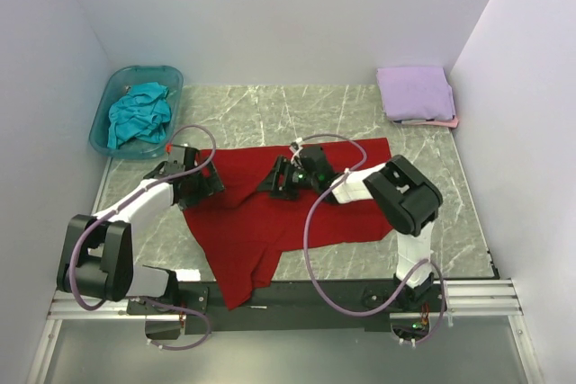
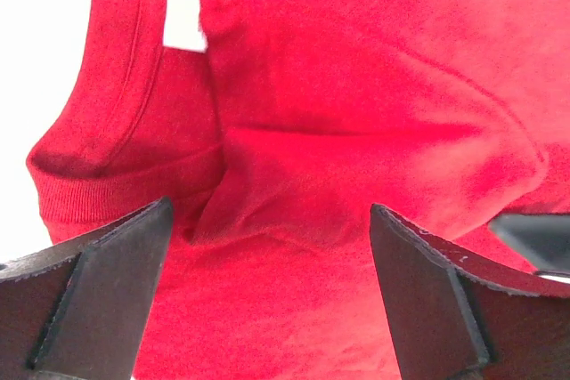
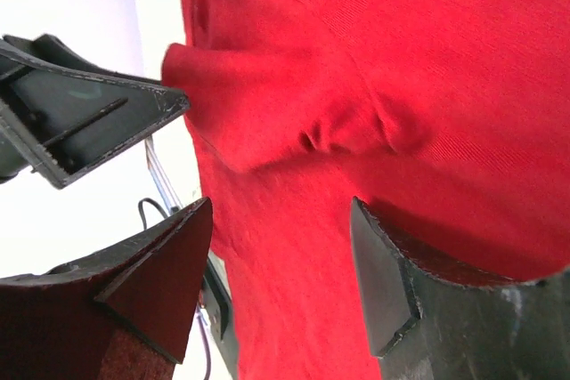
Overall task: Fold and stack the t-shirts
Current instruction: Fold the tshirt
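A deep red t-shirt [image 1: 270, 213] lies spread and rumpled across the middle of the table, one end hanging over the near edge. My left gripper [image 1: 205, 183] is open over its left edge, near the collar and white label [image 2: 184, 11]; red cloth fills the space between its jaws [image 2: 269, 213]. My right gripper [image 1: 279, 177] is open over the shirt's upper middle, with a raised fold [image 3: 267, 104] just ahead of it [image 3: 280, 211]. A folded lavender t-shirt [image 1: 414, 92] rests on a pale pink one [image 1: 441, 122] at the back right. A teal t-shirt [image 1: 139, 114] is crumpled in the tub.
The translucent blue-green tub [image 1: 166, 74] stands at the back left corner. White walls close in the table on three sides. The left gripper's finger [image 3: 89, 122] shows close by in the right wrist view. The marble tabletop [image 1: 270, 110] shows behind the red shirt.
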